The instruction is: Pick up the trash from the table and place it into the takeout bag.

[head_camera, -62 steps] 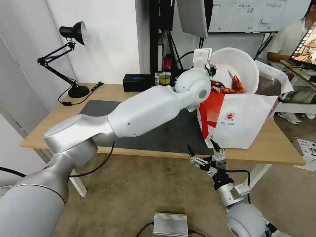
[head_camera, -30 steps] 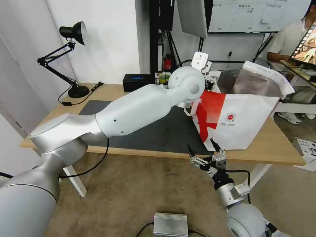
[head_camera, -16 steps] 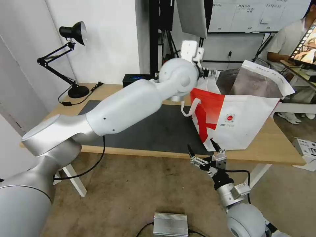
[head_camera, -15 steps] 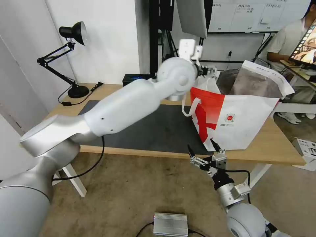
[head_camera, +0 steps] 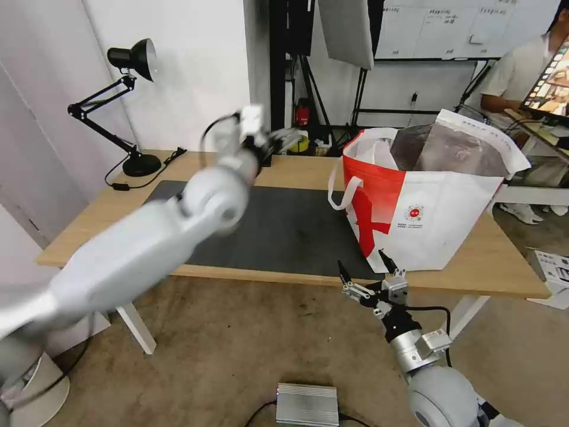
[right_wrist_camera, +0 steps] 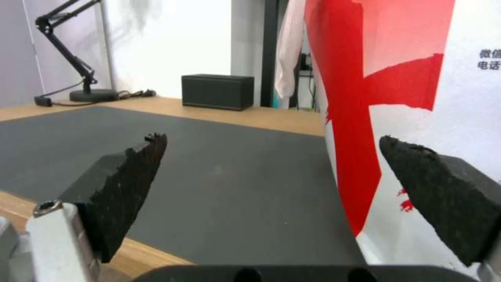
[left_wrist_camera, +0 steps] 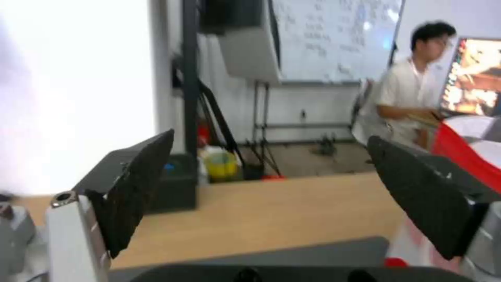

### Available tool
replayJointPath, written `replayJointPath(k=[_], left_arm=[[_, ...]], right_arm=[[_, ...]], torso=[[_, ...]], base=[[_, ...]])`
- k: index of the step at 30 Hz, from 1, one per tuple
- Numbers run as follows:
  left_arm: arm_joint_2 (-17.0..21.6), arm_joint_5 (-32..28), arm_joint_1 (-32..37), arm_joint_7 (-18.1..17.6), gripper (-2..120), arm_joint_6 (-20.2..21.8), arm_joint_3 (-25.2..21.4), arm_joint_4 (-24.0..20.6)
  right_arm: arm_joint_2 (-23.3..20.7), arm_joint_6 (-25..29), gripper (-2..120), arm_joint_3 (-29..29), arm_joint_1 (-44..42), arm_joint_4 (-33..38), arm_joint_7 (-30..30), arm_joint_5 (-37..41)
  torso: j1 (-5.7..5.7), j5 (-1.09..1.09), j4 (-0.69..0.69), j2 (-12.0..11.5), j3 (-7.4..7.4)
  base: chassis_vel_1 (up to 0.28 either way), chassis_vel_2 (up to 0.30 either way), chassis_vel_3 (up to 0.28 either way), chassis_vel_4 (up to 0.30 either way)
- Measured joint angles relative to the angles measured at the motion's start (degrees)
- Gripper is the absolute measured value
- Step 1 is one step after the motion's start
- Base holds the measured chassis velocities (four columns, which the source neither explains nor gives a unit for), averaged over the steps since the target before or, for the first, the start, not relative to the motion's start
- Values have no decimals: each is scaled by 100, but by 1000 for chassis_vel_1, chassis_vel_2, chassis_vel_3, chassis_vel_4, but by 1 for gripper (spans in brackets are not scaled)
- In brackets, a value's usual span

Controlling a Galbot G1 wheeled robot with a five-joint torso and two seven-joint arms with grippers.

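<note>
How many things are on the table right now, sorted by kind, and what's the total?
Takeout bag: 1
Desk lamp: 1
Black box: 1
Dark grey mat: 1
Total: 4 on the table

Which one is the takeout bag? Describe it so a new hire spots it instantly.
Start at the light wooden table with the dark grey mat. The takeout bag stands upright at the mat's right end. It is the only large boxy thing there: white with a red panel, white loop handles, foil lining and a small round red logo.
</note>
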Motion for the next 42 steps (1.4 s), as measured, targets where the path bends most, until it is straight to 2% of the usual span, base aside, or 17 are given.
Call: replayJointPath(k=[2, 3, 4, 6, 7, 8, 10, 11, 14, 15, 18, 20, 23, 30, 42], left_arm=[[178, 484, 809, 300, 100, -166, -478, -238], [178, 484, 809, 300, 100, -166, -478, -238], [267, 712, 1234, 402, 100, -240, -758, -354], [405, 1276, 2352, 660, 100, -463, -1626, -583], [405, 1276, 2352, 660, 100, -463, -1626, -583], [406, 1433, 2742, 749, 100, -549, -1926, -631], [378, 1720, 3556, 900, 100, -862, -2425, -728], [378, 1720, 3556, 900, 100, -862, -2425, -728], [124, 2147, 4448, 999, 100, -1145, -2990, -892], [124, 2147, 4448, 999, 100, -1145, -2990, -892], [-304, 2676, 5236, 1147, 100, -1483, -3423, -939], [-444, 2854, 5439, 1179, 100, -1629, -3518, -923], [-892, 3195, 6017, 1258, 100, -1838, -3838, -922], [-1354, 3503, 6613, 1352, 100, -1941, -4092, -912], [-1432, 3550, 6928, 1471, 100, -1938, -4239, -833]], right_arm=[[0, 0, 100, 0, 0, 0, 0, 0], [0, 0, 100, 0, 0, 0, 0, 0], [-1, 0, 100, 0, 0, 0, 1, 1], [-1, 0, 100, 0, 0, 0, -1, 0], [-1, 0, 100, 0, 0, 0, -1, 0], [-1, 0, 100, 0, 0, 0, -1, 0], [0, 0, 100, -1, 0, 0, 0, 0], [0, 0, 100, -1, 0, 0, 0, 0], [0, 0, 100, 0, 0, 0, 1, 0], [0, 0, 100, 0, 0, 0, 1, 0], [0, 0, 100, 0, 0, 0, 0, 0], [0, 0, 100, 0, 0, 0, 1, 0], [-1, 0, 100, 0, 0, 0, 1, 0], [0, 1, 100, 0, 0, 0, 1, 0], [0, 0, 100, 0, 0, -1, 0, 0]], torso=[[0, -2, -2, 0, 0], [0, -2, -2, 0, 0], [0, -6, -1, 0, 1], [-1, 1, 2, 0, 0], [-1, 1, 2, 0, 0], [-1, -4, 3, 0, 0], [-1, -1, 2, 0, 0], [-1, -1, 2, 0, 0], [0, 2, -2, 0, 0], [0, 2, -2, 0, 0], [-1, 0, 0, 1, 0], [-1, 1, 0, 0, 0], [-1, 1, 0, 0, 0], [-1, 0, 0, 1, 0], [0, 0, -1, 1, 1]], base=[[0, 0, 0, 0], [0, 0, 0, 0], [0, 0, 0, 0], [0, 0, 0, 0], [0, 0, 0, 0], [0, 0, 0, 0], [0, 0, 0, 0], [0, 0, 0, 0], [0, 0, 0, 0], [0, 0, 0, 0], [0, 0, 0, 0], [0, 0, 0, 0], [0, 0, 0, 0], [0, 0, 0, 0], [0, 0, 0, 0]])
